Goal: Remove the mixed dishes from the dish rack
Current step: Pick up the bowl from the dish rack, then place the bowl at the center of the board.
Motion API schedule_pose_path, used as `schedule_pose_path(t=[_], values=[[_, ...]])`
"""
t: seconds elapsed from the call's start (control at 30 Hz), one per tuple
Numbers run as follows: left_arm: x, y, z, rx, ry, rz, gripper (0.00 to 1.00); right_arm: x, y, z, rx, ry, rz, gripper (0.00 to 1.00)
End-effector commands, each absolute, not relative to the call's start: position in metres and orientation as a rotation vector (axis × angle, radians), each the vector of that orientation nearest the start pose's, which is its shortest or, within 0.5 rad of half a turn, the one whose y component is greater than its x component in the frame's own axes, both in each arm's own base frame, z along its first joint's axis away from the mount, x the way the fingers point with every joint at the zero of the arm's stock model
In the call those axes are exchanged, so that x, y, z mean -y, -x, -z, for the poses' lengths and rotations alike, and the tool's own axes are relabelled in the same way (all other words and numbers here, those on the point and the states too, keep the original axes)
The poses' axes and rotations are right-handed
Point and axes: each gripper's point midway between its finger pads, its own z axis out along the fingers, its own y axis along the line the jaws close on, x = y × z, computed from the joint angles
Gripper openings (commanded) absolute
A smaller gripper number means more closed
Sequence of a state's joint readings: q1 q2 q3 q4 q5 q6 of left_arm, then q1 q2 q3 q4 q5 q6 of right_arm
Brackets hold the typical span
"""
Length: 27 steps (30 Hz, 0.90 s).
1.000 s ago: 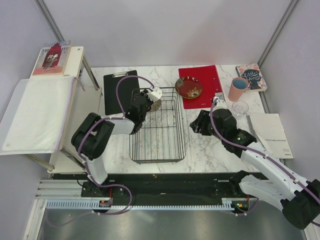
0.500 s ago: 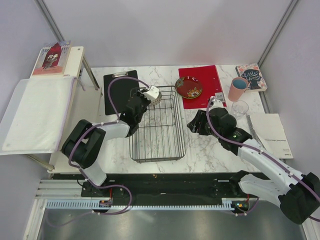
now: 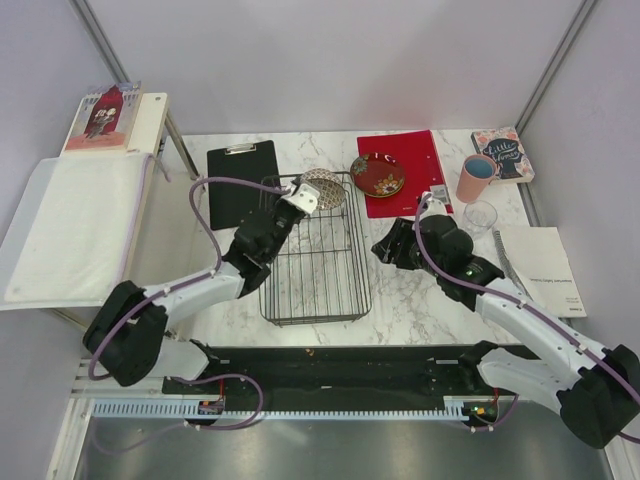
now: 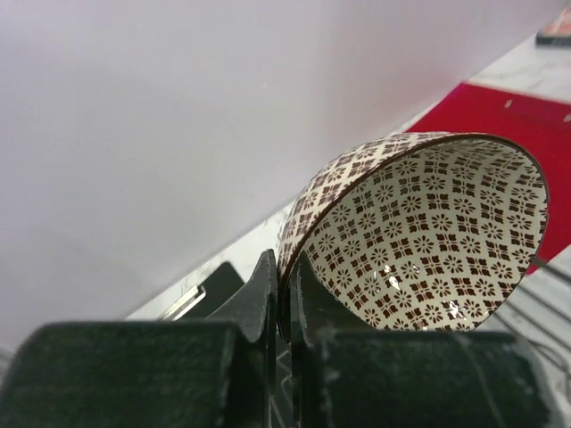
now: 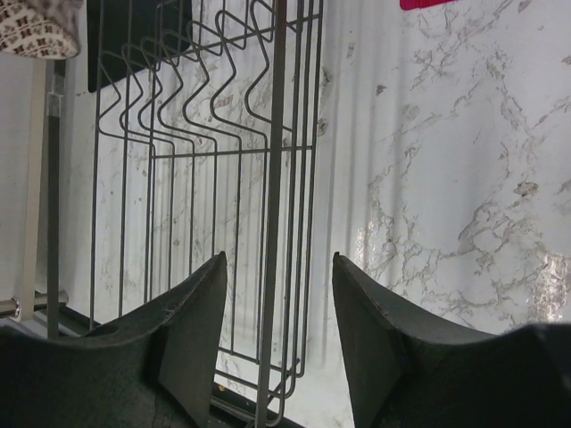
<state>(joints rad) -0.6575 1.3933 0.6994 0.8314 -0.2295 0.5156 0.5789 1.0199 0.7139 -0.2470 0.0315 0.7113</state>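
- The white marble counter [image 3: 420, 290] carried everything, with both arms reaching over it from the near edge.
- The dish rack [image 3: 315, 265], a black wire basket with a thin grid and raised sides, lay lengthwise at the counter's middle; marble showed through its floor.
- A red board [image 3: 415, 170] lay just right of the rack's far end, and a black clipboard [image 3: 238, 180] lay just left of it.
- The dark red patterned plate [image 3: 378, 174] rested flat on the red board's left edge, outside the rack.
- The beige mesh-patterned bowl [image 4: 419, 232] was at the rack's far end, tipped on its side. It was cream, with small dark brown lattice motifs inside and out, a dark rim and a glossy inside.
- The left claw [image 4: 283, 285] was clamped tight on the bowl's rim, one finger inside and one outside.
- The right claw [image 5: 277, 294] hung near the rack's right side, its jaws parted about halfway and holding nothing; the rack's edge wire showed through the gap.
- The pink cup [image 3: 476, 178], blue inside, stood upright right of the red board.
- The small clear glass [image 3: 481, 215] stood upright just in front of the cup.
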Motion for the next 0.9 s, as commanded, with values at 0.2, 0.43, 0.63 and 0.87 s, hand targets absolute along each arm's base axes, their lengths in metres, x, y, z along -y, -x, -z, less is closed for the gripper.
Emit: schedule_pose_path(t=[0.2,0.43,0.63,0.87], values=[[0.226,-0.348,-0.325,-1.751,-0.153,0.298,0.02,-0.171,-0.279,-0.270,-1.939,-0.275,-0.676,0.57],[0.300,-0.299,-0.265,-2.184,-0.097,0.803,0.02,-0.164,-0.265,-0.307,-1.870,-0.274,-0.721,0.57],[0.343,-0.276,-0.235,-2.415,-0.112,1.034,0.02,-0.175,-0.254,-0.311,-1.877,-0.185,-0.792,0.60],[0.345,-0.270,-0.236,-2.434,-0.092,1.062,0.02,-0.181,-0.259,-0.290,-1.949,-0.144,-0.753,0.62]])
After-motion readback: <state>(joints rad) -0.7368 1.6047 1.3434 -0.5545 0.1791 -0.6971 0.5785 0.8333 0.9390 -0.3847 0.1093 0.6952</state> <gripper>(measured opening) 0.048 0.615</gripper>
